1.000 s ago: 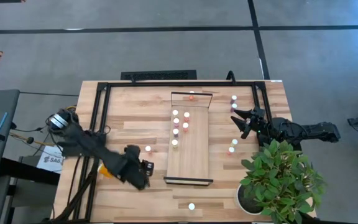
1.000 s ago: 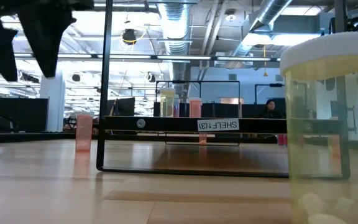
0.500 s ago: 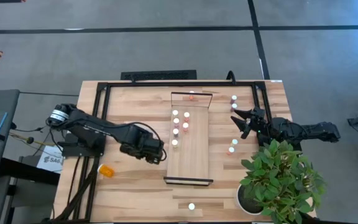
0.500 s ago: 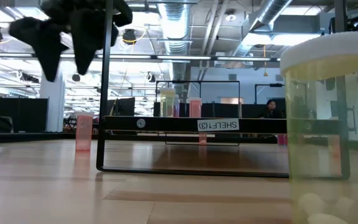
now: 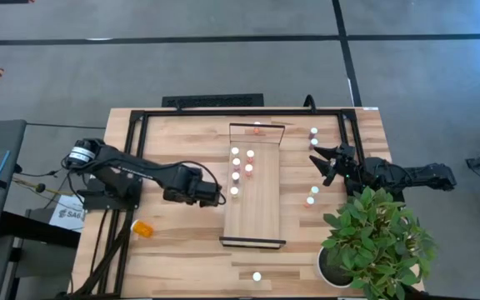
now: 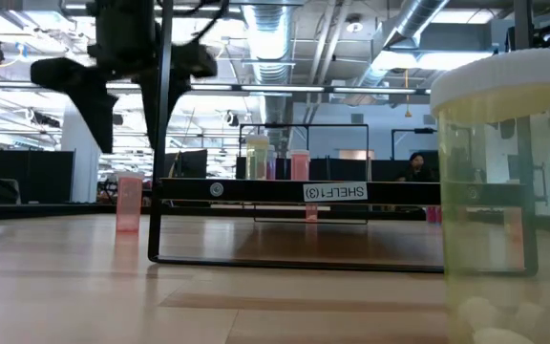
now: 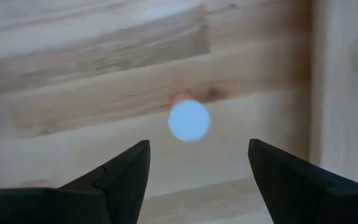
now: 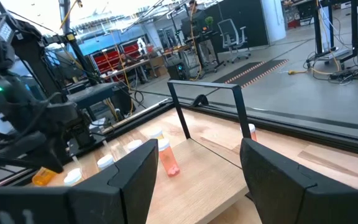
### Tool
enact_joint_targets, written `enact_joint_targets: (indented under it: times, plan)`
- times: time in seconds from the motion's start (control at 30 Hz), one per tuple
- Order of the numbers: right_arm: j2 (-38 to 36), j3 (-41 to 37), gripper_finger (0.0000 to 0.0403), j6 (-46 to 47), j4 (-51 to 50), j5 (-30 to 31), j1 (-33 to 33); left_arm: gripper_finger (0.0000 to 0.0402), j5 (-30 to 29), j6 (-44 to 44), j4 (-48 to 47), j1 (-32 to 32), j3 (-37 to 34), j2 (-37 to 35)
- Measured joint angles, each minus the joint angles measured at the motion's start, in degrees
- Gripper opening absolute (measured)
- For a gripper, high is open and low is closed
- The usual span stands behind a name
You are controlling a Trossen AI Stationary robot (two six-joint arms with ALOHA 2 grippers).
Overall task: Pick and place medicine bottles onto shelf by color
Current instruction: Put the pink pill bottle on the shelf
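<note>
The left gripper [image 5: 215, 198], jaws apart and empty, has swung from the table's near-left toward the shelf [image 5: 254, 212], hovering just at its nine-o'clock edge. Only its wrist view shows a white-capped bottle [image 7: 189, 121] between the fingers, seemingly still on the tabletop. The low view alone reads "SHELF1(3)" [image 6: 335, 192]. The right gripper [image 5: 322, 162] waits open at three o'clock.

Pale smooth wooden shelf [image 5: 254, 200] — slatted wood table [image 5: 182, 146] — matt black pincers.
</note>
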Motion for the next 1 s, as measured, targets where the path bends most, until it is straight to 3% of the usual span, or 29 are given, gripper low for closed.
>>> enact_joint_targets:
  times: [0.33,0.6,1.0]
  plan:
    - [0.0,-0.02,0.0251,0.01,0.02,0.0,-0.02,0.0259,4.61,-20.85,3.36,4.46,-4.08,0.01]
    - [-0.01,-0.02,0.0251,0.0,0.01,-0.02,-0.02,0.0259,4.91,-32.95,6.12,5.23,-5.58,-0.01]
    - [0.0,-0.02,0.0251,0.01,0.02,0.0,-0.02,0.0259,7.1,-38.82,13.19,5.5,-10.46,-0.01]
